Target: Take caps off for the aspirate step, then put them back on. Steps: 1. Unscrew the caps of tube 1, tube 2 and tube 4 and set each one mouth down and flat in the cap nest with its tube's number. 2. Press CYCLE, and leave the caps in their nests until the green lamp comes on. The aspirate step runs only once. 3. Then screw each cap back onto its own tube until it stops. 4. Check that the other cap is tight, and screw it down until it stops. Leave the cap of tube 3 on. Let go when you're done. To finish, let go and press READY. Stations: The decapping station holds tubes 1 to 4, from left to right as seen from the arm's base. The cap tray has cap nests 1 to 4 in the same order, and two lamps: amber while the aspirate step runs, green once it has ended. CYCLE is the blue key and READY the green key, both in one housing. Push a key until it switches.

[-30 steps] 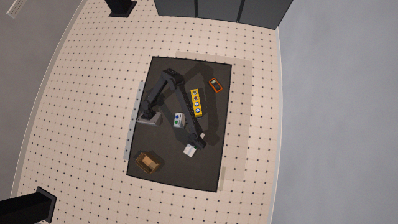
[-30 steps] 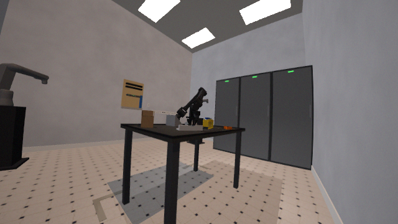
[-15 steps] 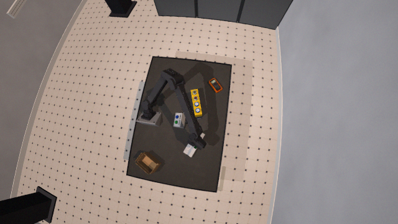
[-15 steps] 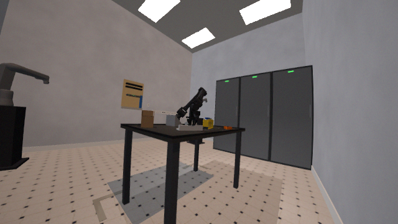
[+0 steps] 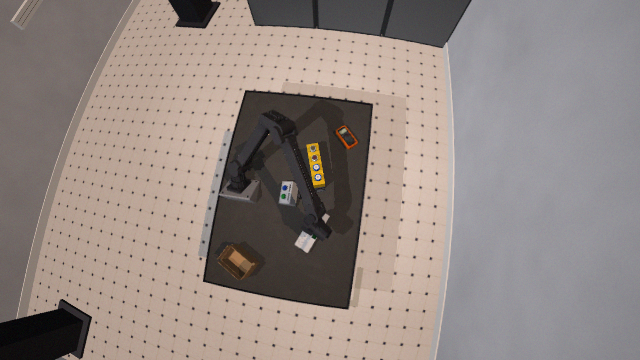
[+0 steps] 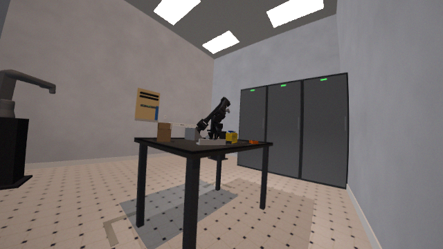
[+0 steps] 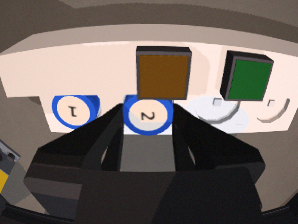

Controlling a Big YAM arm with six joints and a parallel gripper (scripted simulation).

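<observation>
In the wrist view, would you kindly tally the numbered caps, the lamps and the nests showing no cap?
Numbered caps: 2
Lamps: 2
Nests showing no cap: 2
Total: 6

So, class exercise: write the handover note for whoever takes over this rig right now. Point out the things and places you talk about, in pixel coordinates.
Gripper [image 5: 321, 232] [image 6: 200, 127] [image 7: 148, 111]: shut on cap 2 [image 7: 148, 124], at its nest in the cap tray [image 5: 304, 242] [image 7: 90, 72].
Done: tubes 1 [image 5: 313, 148] and 2 [image 5: 314, 158] uncapped; cap 1 [image 7: 75, 111] in the tray.
Tubes 3 and 4: blue caps [image 5: 316, 167] still on.
Lamps [image 7: 163, 75] look unlit.
Left: release cap 2, uncap tube 4, CYCLE, wait for green, recap, check tube 3's cap, READY.
</observation>
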